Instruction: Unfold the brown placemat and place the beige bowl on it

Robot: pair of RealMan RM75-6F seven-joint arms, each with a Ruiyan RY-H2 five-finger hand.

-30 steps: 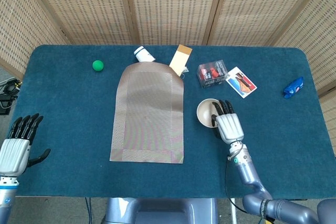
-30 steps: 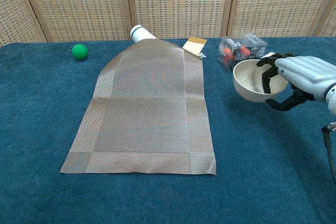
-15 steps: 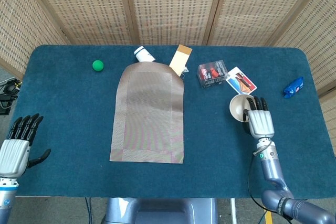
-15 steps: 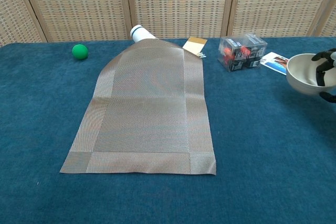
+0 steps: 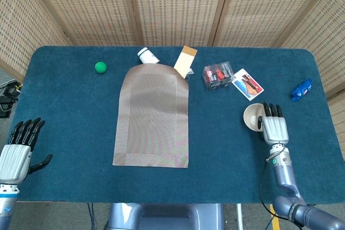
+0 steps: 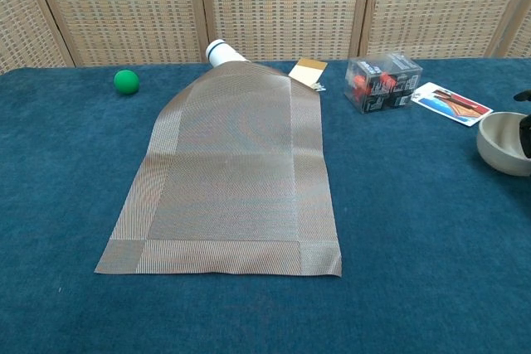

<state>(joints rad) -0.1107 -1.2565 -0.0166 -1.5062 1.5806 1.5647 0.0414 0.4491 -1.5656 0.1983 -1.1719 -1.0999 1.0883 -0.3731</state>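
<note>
One hand, the right hand (image 5: pixel 274 128), holds the beige bowl (image 5: pixel 253 116), fingers (image 5: pixel 271 111) hooked over its rim, well right of the flat brown placemat (image 5: pixel 153 116) (long axis toward the screens); left hand (image 5: pixel 17 152) idles, fingers spread.

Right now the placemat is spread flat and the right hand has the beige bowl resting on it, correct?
Not quite. The brown placemat is spread flat, but the beige bowl is not on it: the head view shows the right hand at the bowl on the blue table, well to the right of the placemat.
</note>
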